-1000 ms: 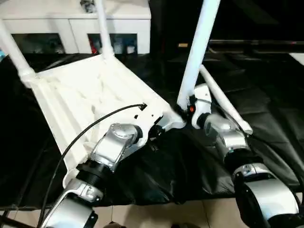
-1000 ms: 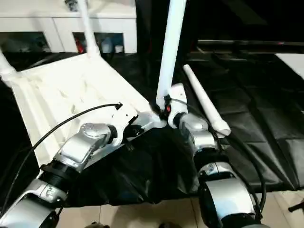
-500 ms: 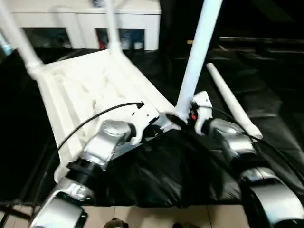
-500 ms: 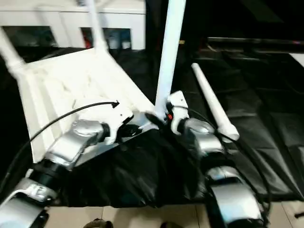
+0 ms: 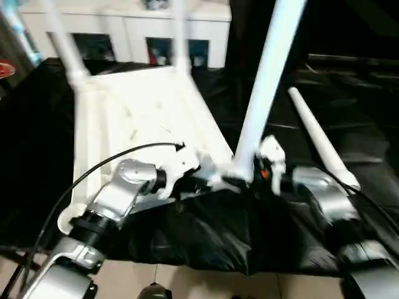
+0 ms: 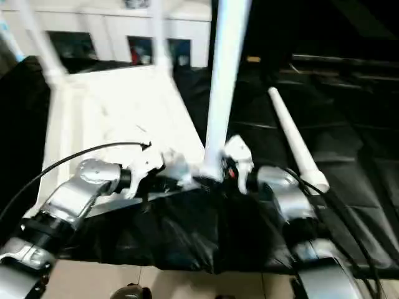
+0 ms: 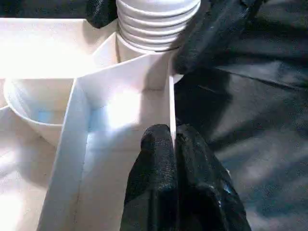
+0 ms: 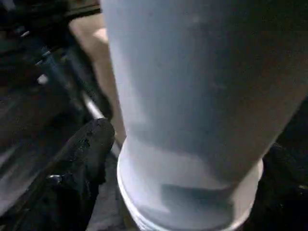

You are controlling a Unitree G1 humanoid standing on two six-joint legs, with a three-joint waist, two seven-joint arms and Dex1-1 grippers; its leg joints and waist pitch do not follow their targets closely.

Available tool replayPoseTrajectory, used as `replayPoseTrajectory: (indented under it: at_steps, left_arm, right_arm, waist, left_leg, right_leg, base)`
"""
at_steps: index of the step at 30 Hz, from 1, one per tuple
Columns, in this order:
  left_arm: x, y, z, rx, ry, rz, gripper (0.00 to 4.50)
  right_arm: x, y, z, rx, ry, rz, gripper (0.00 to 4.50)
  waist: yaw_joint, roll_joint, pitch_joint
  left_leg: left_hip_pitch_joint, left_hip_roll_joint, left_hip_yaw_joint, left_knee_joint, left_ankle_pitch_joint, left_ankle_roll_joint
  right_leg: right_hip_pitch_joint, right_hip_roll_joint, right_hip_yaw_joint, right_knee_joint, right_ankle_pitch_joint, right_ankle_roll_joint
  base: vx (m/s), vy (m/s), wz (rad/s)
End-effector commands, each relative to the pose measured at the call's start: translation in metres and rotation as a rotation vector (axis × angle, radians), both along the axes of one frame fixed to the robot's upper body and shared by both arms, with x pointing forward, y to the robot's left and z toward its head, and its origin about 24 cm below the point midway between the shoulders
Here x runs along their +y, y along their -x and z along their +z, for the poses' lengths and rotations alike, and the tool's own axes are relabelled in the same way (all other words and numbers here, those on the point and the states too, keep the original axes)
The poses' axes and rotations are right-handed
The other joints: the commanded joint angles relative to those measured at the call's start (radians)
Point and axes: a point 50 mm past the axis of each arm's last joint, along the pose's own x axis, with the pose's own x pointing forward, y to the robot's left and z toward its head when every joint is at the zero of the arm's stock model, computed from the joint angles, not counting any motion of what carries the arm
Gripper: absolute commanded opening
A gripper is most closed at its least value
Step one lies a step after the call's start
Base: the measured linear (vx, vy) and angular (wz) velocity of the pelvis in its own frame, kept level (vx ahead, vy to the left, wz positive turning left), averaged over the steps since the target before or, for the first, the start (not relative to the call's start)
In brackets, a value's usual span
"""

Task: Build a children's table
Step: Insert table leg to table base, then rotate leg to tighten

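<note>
0 legible labels on white table (image 5: 131, 112)

Two silver jointed forearms (image 5: 128, 187), black collars, white wrist housings (image 5: 272, 152), black cable (image 5: 93, 177), black rubbery fingers (image 7: 161, 178).

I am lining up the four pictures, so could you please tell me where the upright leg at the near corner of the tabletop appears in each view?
Left eye view: the near upright leg rises right of centre.
Right eye view: it stands at centre.
Left wrist view: its ribbed foot sits at the top, behind the tabletop rim.
Right wrist view: the leg looms close between the fingers.
Shared landmark: the tabletop corner it is seated in.
</note>
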Motion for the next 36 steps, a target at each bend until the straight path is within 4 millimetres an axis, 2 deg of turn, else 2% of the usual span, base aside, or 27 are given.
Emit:
replayPoseTrajectory:
  at_steps: [1,4,11,17,21,24,25,26,28,31,35,36]
  left_arm:
    - [-0.018,0.005,0.018,-0.062,0.091,-0.138,0.0]
    - [-0.015,0.006,0.015,-0.052,0.079,-0.157,0.0]
    - [-0.011,0.009,0.013,-0.029,0.073,-0.189,0.0]
    - [-0.01,0.008,0.012,-0.026,0.066,-0.186,0.0]
    - [-0.014,0.003,0.014,-0.033,0.086,-0.128,0.0]
    - [-0.023,-0.013,0.017,-0.084,0.112,0.04,0.0]
    - [-0.026,-0.017,0.019,-0.095,0.12,0.088,0.0]
    - [-0.026,-0.017,0.019,-0.095,0.12,0.088,0.0]
    - [-0.033,-0.025,0.021,-0.112,0.134,0.183,0.0]
    - [-0.042,-0.032,0.024,-0.137,0.145,0.281,0.0]
    - [-0.058,-0.033,0.023,-0.152,0.155,0.322,0.0]
    - [-0.059,-0.033,0.023,-0.152,0.154,0.321,0.0]
  right_arm:
    - [0.005,0.007,0.004,0.006,0.003,0.089,3.76]
    - [0.004,0.013,0.003,0.02,0.016,0.136,3.66]
    - [0.004,0.02,0.002,0.044,0.012,0.164,2.92]
    - [0.006,0.025,-0.002,0.085,0.01,0.177,2.79]
    - [0.008,0.023,-0.007,0.099,0.001,0.12,2.79]
    - [0.017,0.004,-0.019,0.089,0.008,-0.149,2.79]
    - [0.019,-0.002,-0.022,0.091,0.01,-0.229,2.79]
    - [0.019,-0.002,-0.022,0.091,0.01,-0.229,2.79]
    - [0.025,-0.013,-0.025,0.106,-0.013,-0.377,2.78]
    - [0.034,-0.023,-0.028,0.128,-0.047,-0.517,2.77]
    - [0.047,-0.034,-0.026,0.115,-0.064,-0.617,2.77]
    - [0.048,-0.035,-0.026,0.115,-0.068,-0.616,3.12]
  waist:
    - [-0.005,-0.001,-0.077]
    - [-0.001,-0.001,-0.077]
    - [-0.001,-0.002,-0.076]
    - [-0.001,-0.001,-0.076]
    - [-0.002,-0.002,-0.075]
    - [-0.013,-0.002,-0.071]
    - [-0.017,-0.003,-0.074]
    - [-0.023,-0.005,-0.073]
    - [-0.038,-0.004,-0.07]
    - [-0.052,-0.003,-0.072]
    - [-0.055,-0.003,-0.078]
    - [-0.054,-0.003,-0.08]
  left_leg:
    - [0.029,0.048,-0.012,-0.068,-0.238,0.051]
    - [0.028,0.049,-0.013,-0.068,-0.238,0.047]
    - [0.026,0.047,-0.015,-0.069,-0.247,0.039]
    - [0.027,0.048,-0.016,-0.07,-0.25,0.037]
    - [0.029,0.047,-0.016,-0.07,-0.262,0.032]
    - [0.028,0.043,-0.018,-0.073,-0.273,0.013]
    - [0.027,0.042,-0.021,-0.073,-0.277,-0.005]
    - [0.026,0.04,-0.023,-0.074,-0.282,-0.011]
    - [0.029,0.038,-0.023,-0.073,-0.309,-0.012]
    - [0.027,0.036,-0.023,-0.072,-0.305,-0.006]
    - [0.024,0.037,-0.02,-0.068,-0.261,0.009]
    - [0.023,0.037,-0.019,-0.066,-0.253,0.014]
  right_leg:
    - [0.053,-0.063,0.053,-0.067,-0.244,-0.199]
    - [0.054,-0.065,0.054,-0.068,-0.258,-0.194]
    - [0.056,-0.066,0.053,-0.071,-0.297,-0.18]
    - [0.056,-0.067,0.053,-0.07,-0.293,-0.183]
    - [0.055,-0.068,0.053,-0.074,-0.316,-0.179]
    - [0.053,-0.068,0.051,-0.08,-0.359,-0.169]
    - [0.056,-0.071,0.049,-0.078,-0.382,-0.161]
    - [0.057,-0.071,0.047,-0.079,-0.394,-0.159]
    - [0.054,-0.071,0.047,-0.09,-0.438,-0.144]
    - [0.054,-0.07,0.045,-0.092,-0.436,-0.143]
    - [0.056,-0.069,0.047,-0.083,-0.354,-0.166]
    - [0.057,-0.069,0.047,-0.081,-0.334,-0.171]
  base:
    - [0.0,0.0,0.0]
    - [0.0,0.0,0.0]
    - [0.0,0.0,0.0]
    - [0.0,0.0,0.0]
    - [0.0,0.0,0.0]
    - [0.0,0.0,0.0]
    - [0.0,0.0,0.0]
    - [0.0,0.0,0.0]
    - [0.0,0.0,0.0]
    - [0.0,0.0,0.0]
    - [0.0,0.0,0.0]
    - [0.0,0.0,0.0]
